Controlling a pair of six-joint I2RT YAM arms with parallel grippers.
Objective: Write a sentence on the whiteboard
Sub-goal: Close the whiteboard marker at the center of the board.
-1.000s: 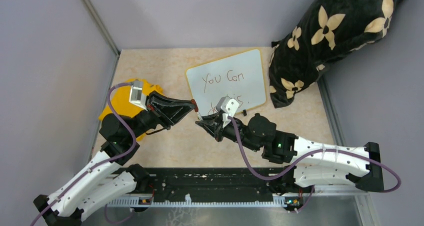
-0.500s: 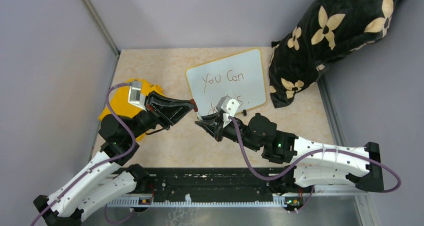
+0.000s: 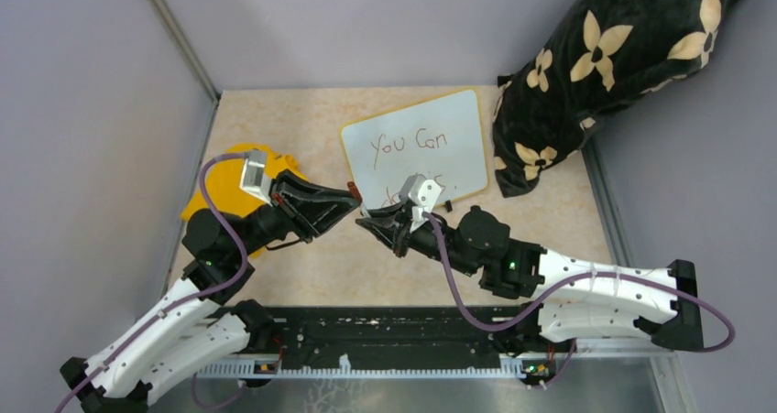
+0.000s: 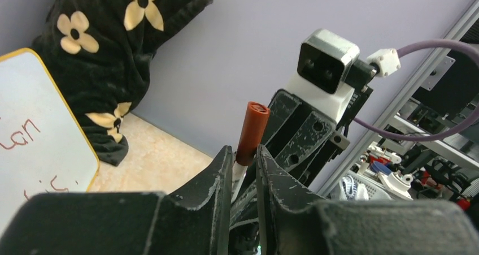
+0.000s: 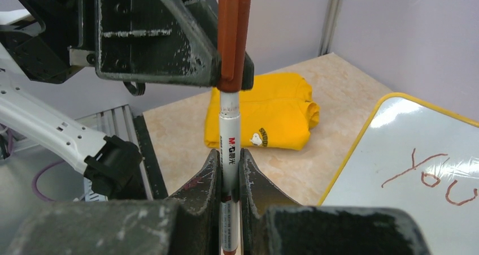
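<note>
The whiteboard (image 3: 449,124) lies flat at the back of the table, with the sentence (image 3: 408,142) on it in reddish handwriting. The top line reads "You Can"; my right wrist hides most of the second line. My right gripper (image 5: 230,156) is shut on the white barrel of a marker (image 5: 230,125), near the board's front left corner. The marker's red-brown cap (image 5: 234,34) is on its end. My left gripper (image 4: 244,153) meets it from the left. Its jaws stand slightly parted on either side of the cap (image 4: 252,130), with a thin gap showing.
A folded yellow cloth (image 3: 224,189) lies at the left behind my left arm. A black cushion with cream flowers (image 3: 614,65) leans in the back right corner, touching the board's right edge. Grey walls close the table on three sides.
My left gripper's jaws have parted a little around the cap, and its wrist has shifted slightly. The right gripper keeps its hold on the marker.
</note>
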